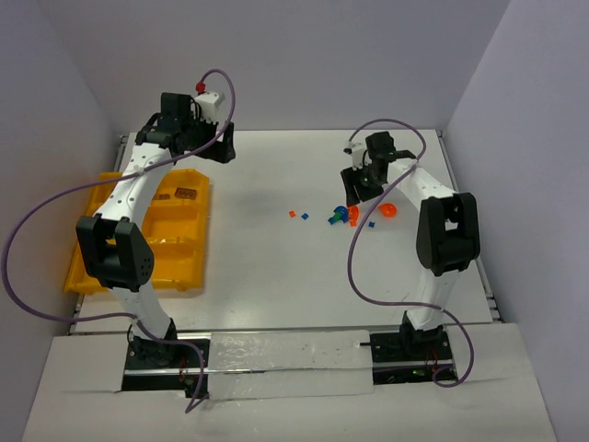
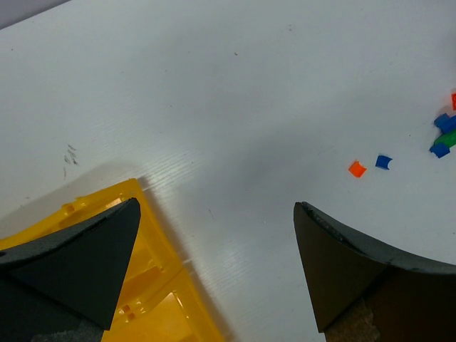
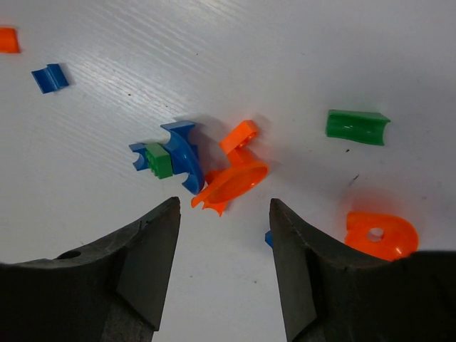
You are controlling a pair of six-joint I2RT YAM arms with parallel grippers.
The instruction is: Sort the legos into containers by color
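The legos lie loose on the white table at centre right (image 1: 345, 216). In the right wrist view an orange dish-shaped piece (image 3: 231, 182) leans against a blue piece (image 3: 184, 153) carrying a green brick (image 3: 159, 160). My right gripper (image 3: 224, 203) hangs just short of them, jaws apart with nothing between. A green curved piece (image 3: 357, 126) and an orange ring (image 3: 379, 235) lie to the right. The containers are bins of a yellow-orange tray (image 1: 198, 276) at the left. My left gripper (image 2: 216, 205) is wide open over the tray's corner (image 2: 153, 285) and bare table.
A small orange bit and a small blue one lie apart from the cluster, toward the middle. A few pieces (image 1: 184, 193) rest in the tray's far bins. The left arm arches over the tray. Walls close in the table at the back and both sides.
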